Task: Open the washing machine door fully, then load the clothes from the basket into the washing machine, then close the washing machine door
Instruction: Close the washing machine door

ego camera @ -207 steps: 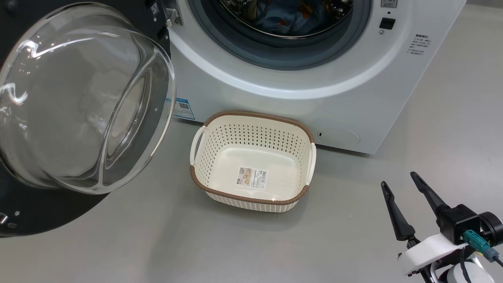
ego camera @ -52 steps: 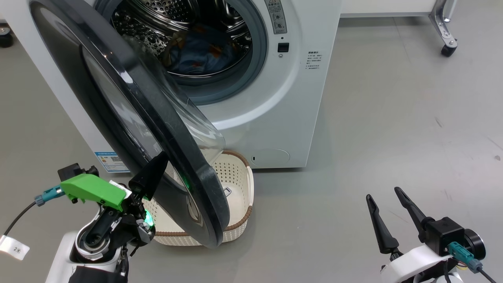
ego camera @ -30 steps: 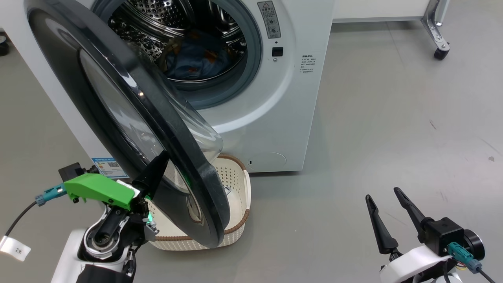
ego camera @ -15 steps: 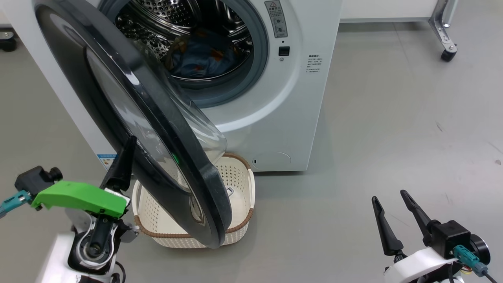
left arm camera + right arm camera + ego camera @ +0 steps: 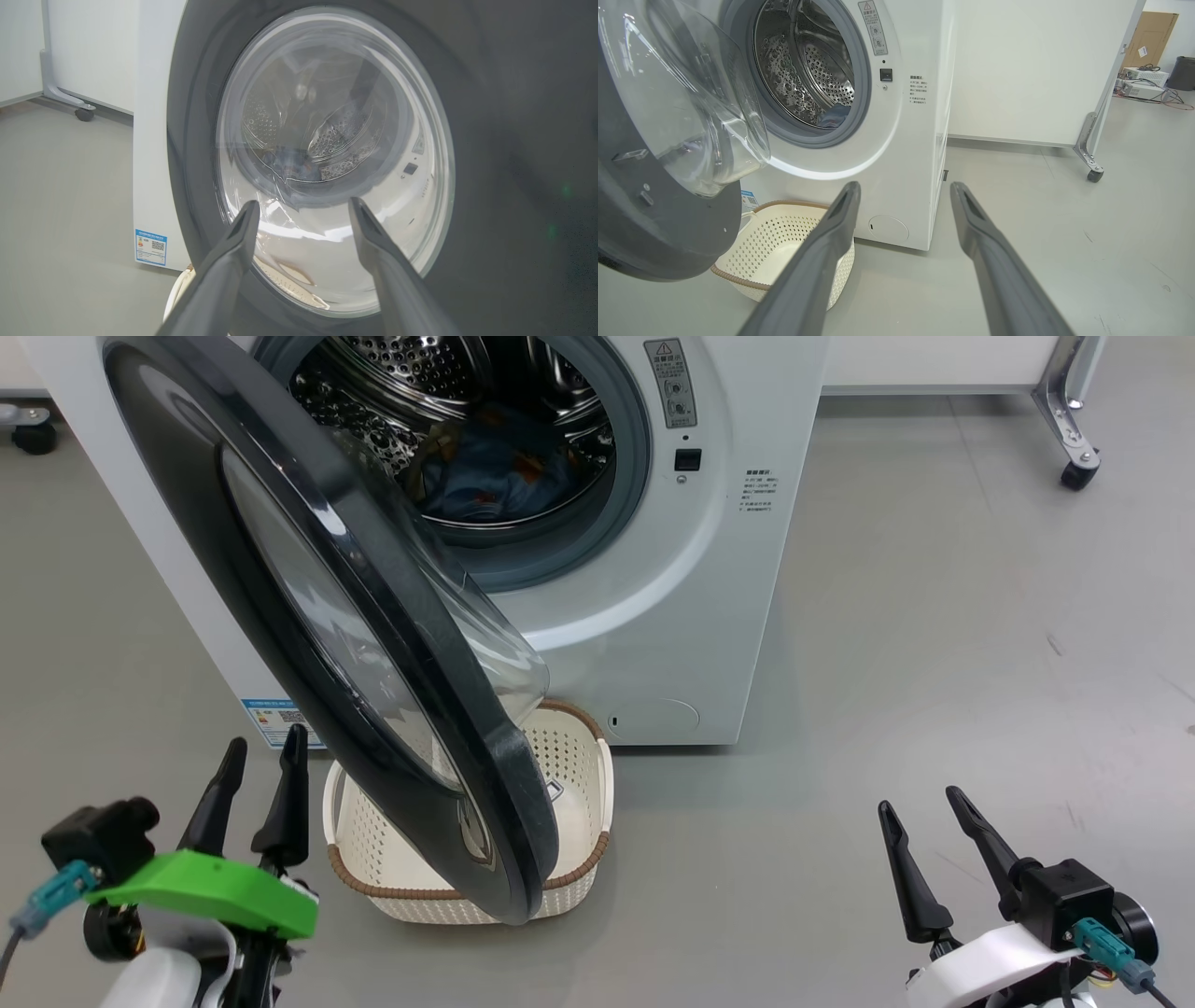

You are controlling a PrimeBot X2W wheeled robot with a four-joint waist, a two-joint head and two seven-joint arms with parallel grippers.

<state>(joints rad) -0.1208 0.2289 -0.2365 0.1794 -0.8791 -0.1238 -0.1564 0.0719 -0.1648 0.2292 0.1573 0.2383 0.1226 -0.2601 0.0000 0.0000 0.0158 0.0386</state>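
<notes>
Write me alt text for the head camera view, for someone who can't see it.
A white washing machine stands with its round black-rimmed door swung partly open, the door's lower edge covering part of a cream basket on the floor. Blue clothes lie in the steel drum. The left gripper and right gripper sit open at the lower corners.

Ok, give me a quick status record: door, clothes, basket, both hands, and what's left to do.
door: washing machine door partly open, its lower edge hanging over the basket
clothes: light blue clothes lying in the drum
basket: on the floor against the washing machine; the visible part is empty, the rest is hidden by the door
left hand: left hand open, empty, facing the door's outer side
right hand: right hand open, empty, over the floor
remaining: door not yet shut
</notes>
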